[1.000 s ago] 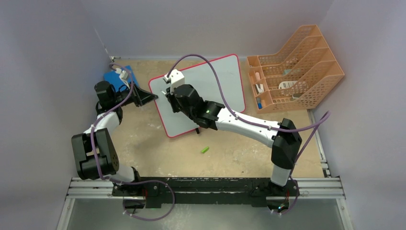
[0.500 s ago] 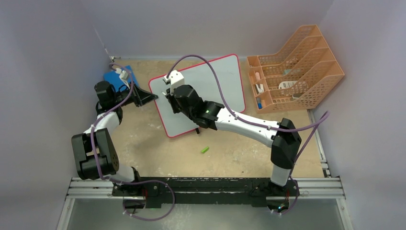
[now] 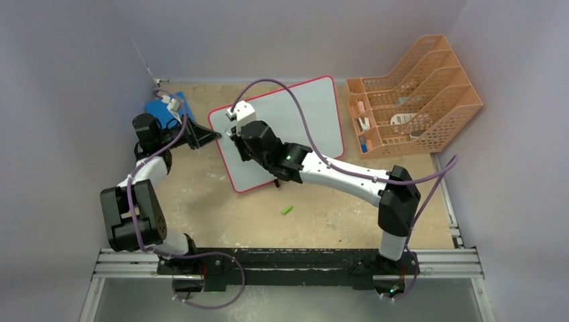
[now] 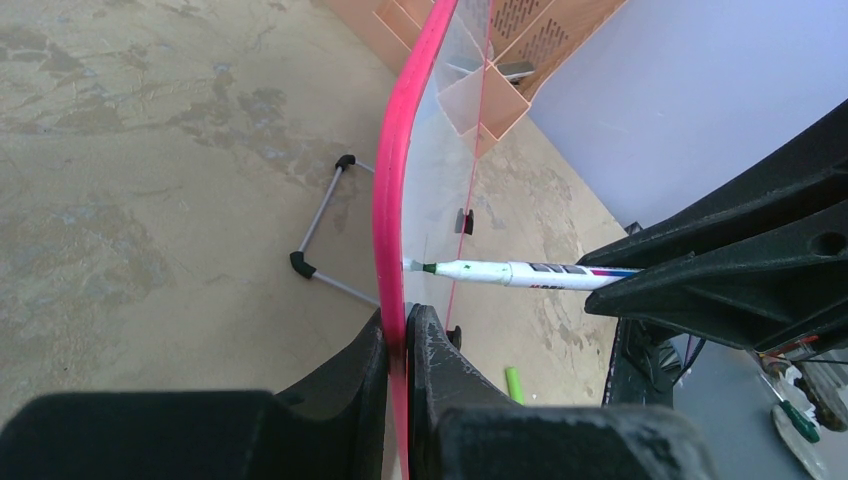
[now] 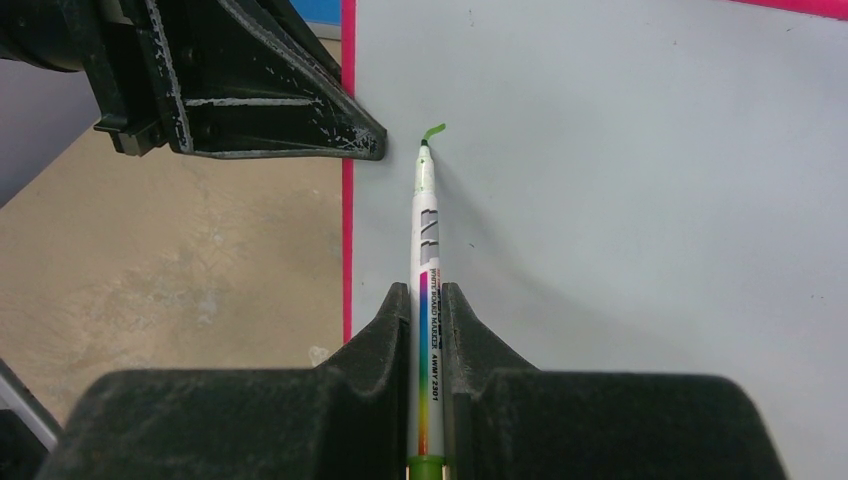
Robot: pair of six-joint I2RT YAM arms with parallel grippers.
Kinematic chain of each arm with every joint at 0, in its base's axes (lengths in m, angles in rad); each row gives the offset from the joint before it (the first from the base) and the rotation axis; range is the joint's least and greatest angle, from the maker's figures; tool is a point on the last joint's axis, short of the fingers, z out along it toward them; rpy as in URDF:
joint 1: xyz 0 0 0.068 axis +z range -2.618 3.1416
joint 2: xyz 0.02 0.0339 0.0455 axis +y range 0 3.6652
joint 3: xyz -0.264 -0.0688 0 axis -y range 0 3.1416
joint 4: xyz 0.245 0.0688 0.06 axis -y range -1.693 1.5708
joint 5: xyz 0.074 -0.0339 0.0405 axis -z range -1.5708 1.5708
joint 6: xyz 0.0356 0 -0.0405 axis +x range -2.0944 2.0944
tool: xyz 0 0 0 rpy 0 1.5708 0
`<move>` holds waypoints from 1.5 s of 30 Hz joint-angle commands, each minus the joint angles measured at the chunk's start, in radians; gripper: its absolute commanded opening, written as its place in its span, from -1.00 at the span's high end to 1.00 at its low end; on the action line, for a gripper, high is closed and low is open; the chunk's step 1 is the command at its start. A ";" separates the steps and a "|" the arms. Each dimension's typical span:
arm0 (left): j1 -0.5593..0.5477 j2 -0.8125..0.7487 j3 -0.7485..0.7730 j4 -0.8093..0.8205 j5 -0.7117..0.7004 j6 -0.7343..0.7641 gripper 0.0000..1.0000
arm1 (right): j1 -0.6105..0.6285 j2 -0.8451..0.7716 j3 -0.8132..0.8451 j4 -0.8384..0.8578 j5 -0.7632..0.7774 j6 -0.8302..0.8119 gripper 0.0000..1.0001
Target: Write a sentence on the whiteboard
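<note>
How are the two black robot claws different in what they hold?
The left gripper pinches the edge of the red-rimmed whiteboard; the right gripper holds a thin white marker. The left one only steadies; the right one's marker tip touches the board at a short green stroke. Both are black and shut.

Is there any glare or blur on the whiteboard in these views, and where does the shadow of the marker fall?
Right wrist view: the whiteboard is evenly lit with no glare, and the marker throws a soft shadow to its right. Left wrist view: the glossy board surface faintly mirrors the orange file rack. Top external view: sharp, under diffuse light.
</note>
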 commanded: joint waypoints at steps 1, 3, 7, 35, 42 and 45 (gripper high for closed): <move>-0.018 -0.015 0.029 0.009 0.014 0.025 1.00 | 0.000 -0.004 0.034 -0.007 0.028 0.021 1.00; -0.017 -0.015 0.029 0.010 0.014 0.025 1.00 | 0.000 -0.008 0.029 -0.005 0.035 0.025 1.00; -0.018 -0.015 0.029 0.010 0.014 0.025 1.00 | -0.001 -0.015 0.016 -0.002 0.037 0.028 1.00; -0.017 -0.015 0.030 0.009 0.013 0.022 1.00 | 0.005 -0.068 -0.075 -0.039 -0.002 0.066 1.00; -0.018 -0.015 0.029 0.010 0.013 0.021 1.00 | 0.013 -0.081 -0.100 -0.045 -0.008 0.077 1.00; -0.019 -0.015 0.030 0.010 0.013 0.021 1.00 | 0.017 -0.084 -0.108 -0.049 -0.009 0.080 1.00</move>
